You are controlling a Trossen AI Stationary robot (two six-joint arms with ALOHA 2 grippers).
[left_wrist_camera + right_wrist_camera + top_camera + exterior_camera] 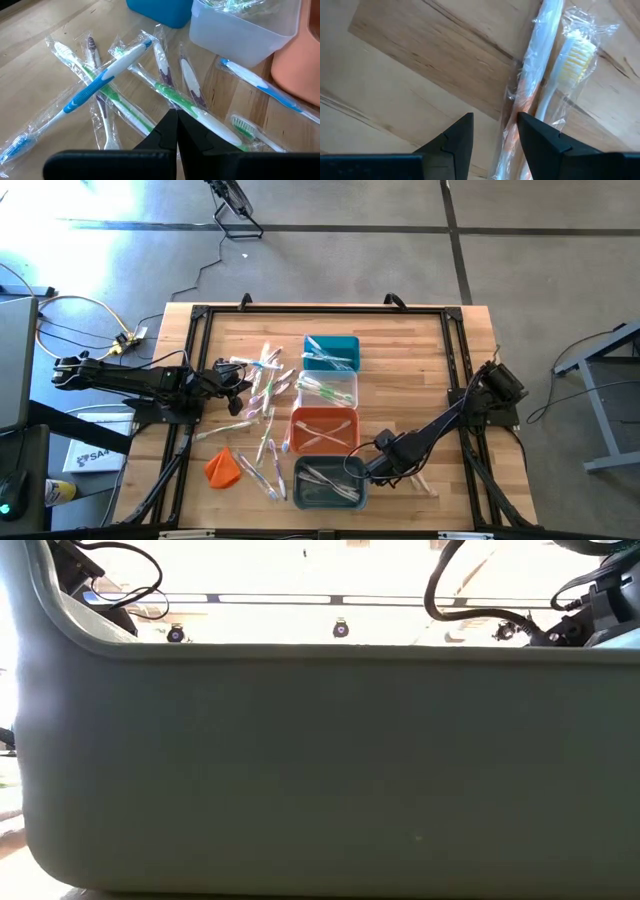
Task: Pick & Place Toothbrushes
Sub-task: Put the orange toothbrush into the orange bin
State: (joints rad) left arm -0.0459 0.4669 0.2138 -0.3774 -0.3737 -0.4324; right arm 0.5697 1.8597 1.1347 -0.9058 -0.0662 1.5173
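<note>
Many wrapped toothbrushes (262, 390) lie scattered flat on the wooden table, left of a column of bins; the left wrist view shows them crossing one another. My left gripper (240, 385) is shut, its tips (175, 114) right over a green-and-white toothbrush (200, 112) in that pile. My right gripper (374, 467) is open just right of the grey bin (305, 498). Its left finger hangs over bare wood and its right fingertip over the first of two wrapped toothbrushes, an orange one (526, 95) and one with yellow bristles (572, 60). My left gripper comes at the pile slanting down from the table's left, its shut fingertips over the middle of the green-and-white toothbrush's handle (192, 107). I cannot tell whether they touch it or its wrapper. The toothbrush lies flat on the table.
Four bins stand in a column at mid-table: teal (349, 343), clear (352, 380), orange (300, 420) and grey, each holding toothbrushes. An orange cloth-like lump (222, 467) lies near the near-left corner. The grey bin's wall (320, 770) fills the low view.
</note>
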